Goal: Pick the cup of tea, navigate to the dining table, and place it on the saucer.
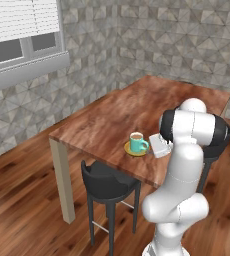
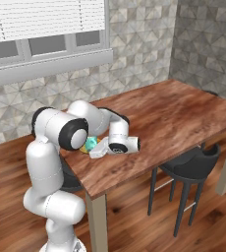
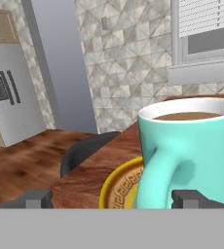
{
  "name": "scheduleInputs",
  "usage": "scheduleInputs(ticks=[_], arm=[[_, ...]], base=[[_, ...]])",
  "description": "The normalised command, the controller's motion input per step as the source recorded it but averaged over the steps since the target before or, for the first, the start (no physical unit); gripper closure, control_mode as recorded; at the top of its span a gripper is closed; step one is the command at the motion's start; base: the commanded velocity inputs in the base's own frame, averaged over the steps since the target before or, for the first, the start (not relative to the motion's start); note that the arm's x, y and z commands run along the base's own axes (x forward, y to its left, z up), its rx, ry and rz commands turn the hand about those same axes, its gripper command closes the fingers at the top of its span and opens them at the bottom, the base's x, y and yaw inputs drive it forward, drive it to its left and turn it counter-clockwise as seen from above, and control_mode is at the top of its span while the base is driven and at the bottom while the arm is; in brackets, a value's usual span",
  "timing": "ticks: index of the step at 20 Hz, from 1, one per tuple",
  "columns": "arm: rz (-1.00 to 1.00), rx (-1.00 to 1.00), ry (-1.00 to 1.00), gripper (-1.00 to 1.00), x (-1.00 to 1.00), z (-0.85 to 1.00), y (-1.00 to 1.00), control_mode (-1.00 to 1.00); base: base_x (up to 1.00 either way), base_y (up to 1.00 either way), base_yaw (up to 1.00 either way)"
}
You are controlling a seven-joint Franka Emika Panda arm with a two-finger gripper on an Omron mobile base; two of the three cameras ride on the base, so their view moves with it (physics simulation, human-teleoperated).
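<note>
Cup of tea (image 3: 192, 151) just before end effector (image 3: 111, 198)

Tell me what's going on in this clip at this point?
The white arm has reached the cup of tea on the dining table, and the cup sits on the yellow saucer near the table's front edge, tea inside and upright. The gripper is level with the cup, right beside it; in the hand view its fingertips stand wide apart with the cup's handle between them, so it looks open. A dark stool stands under the table edge nearby.
</note>
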Motion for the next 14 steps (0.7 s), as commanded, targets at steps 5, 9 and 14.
scheduleInputs(ticks=[5, 9, 14], arm=[[0.0, 0.0, 0.0, -1.0, 0.0, 0.0, 0.0, -1.0], [-0.06, 0.02, -0.05, -1.0, 0.0, 0.0, -0.1, -1.0], [-0.11, 0.04, -0.11, -1.0, 0.0, 0.0, -0.04, -1.0]], base=[[0.0, 0.0, 0.0], [0.0, 0.0, 0.0], [0.0, 0.0, 0.0]])
